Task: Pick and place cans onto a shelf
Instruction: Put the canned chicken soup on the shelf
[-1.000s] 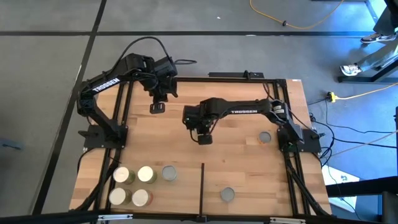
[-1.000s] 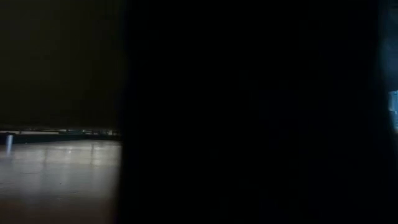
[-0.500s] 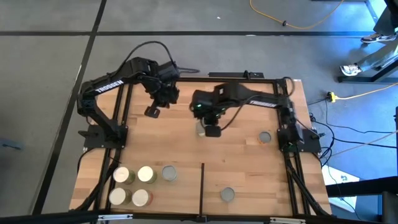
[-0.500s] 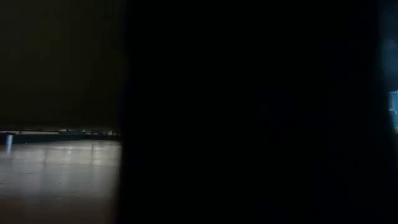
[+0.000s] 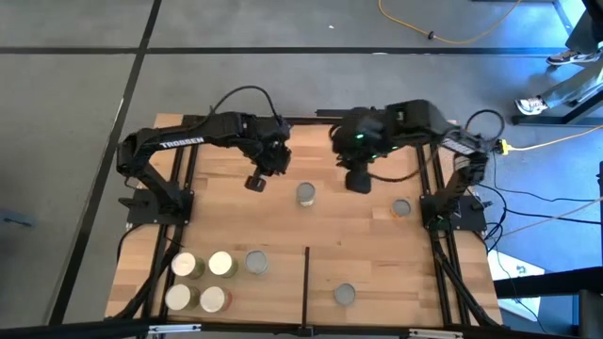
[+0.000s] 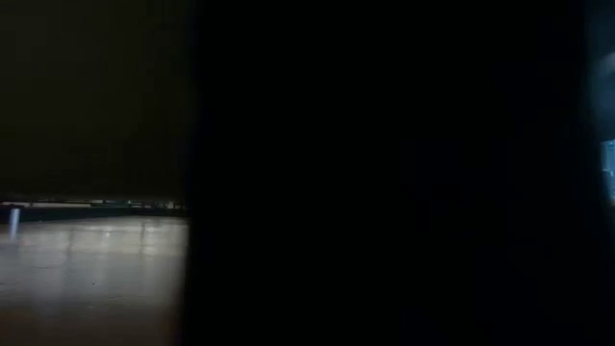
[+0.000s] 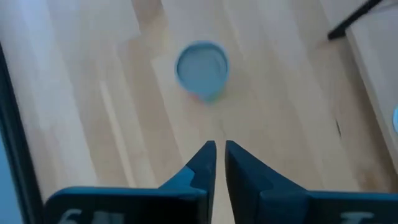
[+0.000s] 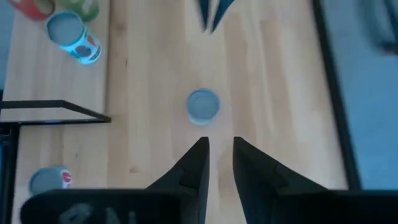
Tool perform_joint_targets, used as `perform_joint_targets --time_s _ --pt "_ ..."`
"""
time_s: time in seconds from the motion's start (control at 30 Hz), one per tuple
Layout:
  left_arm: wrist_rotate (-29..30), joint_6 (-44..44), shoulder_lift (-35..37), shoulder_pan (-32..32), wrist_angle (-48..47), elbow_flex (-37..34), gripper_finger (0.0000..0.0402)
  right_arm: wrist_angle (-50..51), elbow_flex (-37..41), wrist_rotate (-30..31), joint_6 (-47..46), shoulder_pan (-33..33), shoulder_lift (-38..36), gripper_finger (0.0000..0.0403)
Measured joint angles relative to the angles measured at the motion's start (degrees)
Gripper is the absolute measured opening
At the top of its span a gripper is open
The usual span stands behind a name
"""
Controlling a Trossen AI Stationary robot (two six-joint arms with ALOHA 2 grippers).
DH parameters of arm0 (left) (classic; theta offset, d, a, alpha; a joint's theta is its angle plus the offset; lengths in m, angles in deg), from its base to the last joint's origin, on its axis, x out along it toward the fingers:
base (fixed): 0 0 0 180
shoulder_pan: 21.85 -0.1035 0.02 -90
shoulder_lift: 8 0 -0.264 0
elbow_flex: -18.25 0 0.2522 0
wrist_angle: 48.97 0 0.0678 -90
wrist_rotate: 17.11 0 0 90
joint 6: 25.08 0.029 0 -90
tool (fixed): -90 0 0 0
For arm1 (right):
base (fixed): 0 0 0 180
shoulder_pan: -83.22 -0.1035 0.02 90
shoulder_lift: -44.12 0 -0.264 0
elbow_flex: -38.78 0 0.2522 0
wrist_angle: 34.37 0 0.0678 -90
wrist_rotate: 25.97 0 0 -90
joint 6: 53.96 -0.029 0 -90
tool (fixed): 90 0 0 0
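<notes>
One can (image 5: pixel 305 194) with a grey top stands on its base at the middle of the wood table, alone; it also shows in the left wrist view (image 7: pixel 202 63) and the right wrist view (image 8: pixel 203 106). My left gripper (image 5: pixel 255 182) (image 7: pixel 219 146) hangs to its left, shut, pointing down toward it. My right gripper (image 5: pixel 359 182) (image 8: pixel 219 144) is raised to the can's right, fingers slightly apart, holding nothing. Several more cans (image 5: pixel 213 281) stand in a cluster at the near left of the shelf (image 5: pixel 377 254).
A thin black divider strip (image 5: pixel 306 282) runs in from the near edge. One can (image 5: pixel 345 295) stands to its right, another (image 5: pixel 401 207) by the right arm's base. Black frame rails (image 5: pixel 179 188) edge the boards. Something dark blocks most of the low view.
My right gripper has risen and drawn back toward the far right, and the can it stood over now stands alone at the table's middle. My left gripper has come down and moved right and nearer, toward that can, rolling as it went.
</notes>
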State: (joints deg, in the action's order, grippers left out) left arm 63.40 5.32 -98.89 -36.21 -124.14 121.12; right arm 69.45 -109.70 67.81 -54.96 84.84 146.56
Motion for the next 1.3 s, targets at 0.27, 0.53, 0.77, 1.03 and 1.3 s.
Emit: perform_joint_targets --time_s 0.27,0.53,0.77,1.03,1.3 --pt "0.3 -0.3 0.0 2.2 14.1 -4.8 0.0065 0.0 0.0 7.0 0.0 0.8 -7.8 0.0072" --pt "0.5 6.3 -1.2 5.4 25.5 -13.8 0.0063 0.0 0.0 7.2 0.0 0.8 -14.1 0.0072" --pt "1.0 10.4 -1.9 7.3 37.0 -21.4 0.0066 0.0 0.0 7.2 -0.1 0.8 -16.8 0.0072" --pt "2.4 10.0 -4.7 8.2 41.7 -24.9 0.0066 0.0 0.0 7.2 1.1 0.8 -16.9 0.0072" --pt "8.5 10.7 -8.1 8.2 43.2 -24.9 0.0066 0.0 0.0 7.2 1.2 0.8 -17.0 0.0072"
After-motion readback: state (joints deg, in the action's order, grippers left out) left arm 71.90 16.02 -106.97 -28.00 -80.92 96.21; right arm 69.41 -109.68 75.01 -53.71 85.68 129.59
